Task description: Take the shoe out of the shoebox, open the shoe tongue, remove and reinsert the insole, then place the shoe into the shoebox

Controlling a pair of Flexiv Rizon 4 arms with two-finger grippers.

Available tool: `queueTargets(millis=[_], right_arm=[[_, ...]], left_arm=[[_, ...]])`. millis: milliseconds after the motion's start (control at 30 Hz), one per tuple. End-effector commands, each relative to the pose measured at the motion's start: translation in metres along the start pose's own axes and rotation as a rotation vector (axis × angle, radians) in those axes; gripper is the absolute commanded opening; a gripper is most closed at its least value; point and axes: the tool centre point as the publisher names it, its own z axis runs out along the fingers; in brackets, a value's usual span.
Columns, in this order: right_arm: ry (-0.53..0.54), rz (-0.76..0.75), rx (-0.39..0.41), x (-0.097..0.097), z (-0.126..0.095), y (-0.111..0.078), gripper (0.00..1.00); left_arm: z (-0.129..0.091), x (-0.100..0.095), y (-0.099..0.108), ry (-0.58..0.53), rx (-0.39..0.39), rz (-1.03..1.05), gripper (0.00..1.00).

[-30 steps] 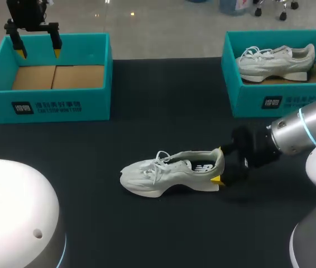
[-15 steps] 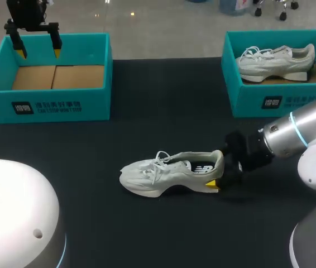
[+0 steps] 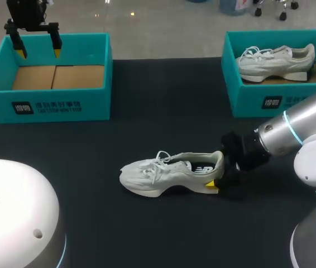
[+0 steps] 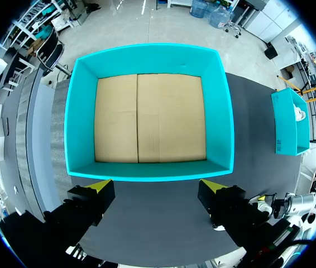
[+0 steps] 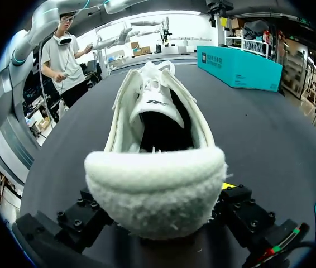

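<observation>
Chiefly, the risk sits at the heel (image 5: pixel 155 192): the right gripper (image 3: pixel 218 168) is set around the back of the shoe (image 3: pixel 169 172), and whether it is clamped there or merely standing about it cannot be told, because the thick padded collar hides the contact. If the hold is shallow or only on that soft padding, a lift would likely let the long toe end sag and twist, and the shoe could slip free. A push instead of a pinch would probably slide it across the table (image 3: pixel 147 117). The left gripper (image 3: pixel 38 53) hangs above the empty shoebox (image 3: pixel 57 103), spread apart with nothing in it, so nothing steadies the toe. The shoe itself lies on its sole, nearer the robot than the empty shoebox and off to its right, well apart from it, with the toe pointing back toward that box's side. It is pale grey-white, low and slim, with a dark lining. The tongue (image 5: pixel 158 106) lies down and the laces (image 3: pixel 161 159) are threaded, which may resist opening. Farther right of the empty shoebox, a second shoebox (image 3: pixel 258 100) holds another shoe (image 3: pixel 275 61).
</observation>
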Motion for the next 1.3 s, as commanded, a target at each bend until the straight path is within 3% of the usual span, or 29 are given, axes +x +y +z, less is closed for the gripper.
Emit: queueTargets(millis=[33,333,367,400,433,500,533,600,700,1000,1300], right_arm=[[0.001,0.001,0.012,0.001,0.006,-0.001,0.0],[0.001,0.001,0.012,0.001,0.006,-0.001,0.0],[0.001,0.001,0.012,0.001,0.006,-0.001,0.0],[0.001,0.001,0.012,0.001,0.006,-0.001,0.0],[0.001,0.001,0.012,0.001,0.006,-0.001,0.0],[0.001,0.001,0.012,0.001,0.006,-0.001,0.0],[0.001,0.001,0.012,0.001,0.006,-0.001,0.0],[0.001,0.001,0.012,0.001,0.006,-0.001,0.0],[0.001,0.001,0.012,0.001,0.006,-0.001,0.0],[0.001,0.001,0.012,0.001,0.006,-0.001,0.0],[0.001,0.001,0.012,0.001,0.006,-0.001,0.0]], left_arm=[[0.0,0.0,0.0,0.0,0.0,0.0,1.0],[0.0,0.0,0.0,0.0,0.0,0.0,1.0],[-0.005,0.008,0.004,0.018,-0.006,-0.03,1.0],[-0.008,0.015,0.008,-0.024,0.042,-0.057,1.0],[-0.011,0.024,0.014,0.029,0.045,-0.042,1.0],[-0.015,0.038,0.022,0.024,0.06,-0.078,1.0],[-0.017,0.043,0.026,0.067,0.043,-0.082,1.0],[-0.018,0.052,0.032,0.023,0.04,-0.13,1.0],[-0.02,0.065,0.045,0.04,0.036,-0.127,1.0],[-0.01,0.112,0.083,-0.025,0.039,-0.188,1.0],[0.007,0.162,0.112,-0.001,-0.001,-0.251,1.0]])
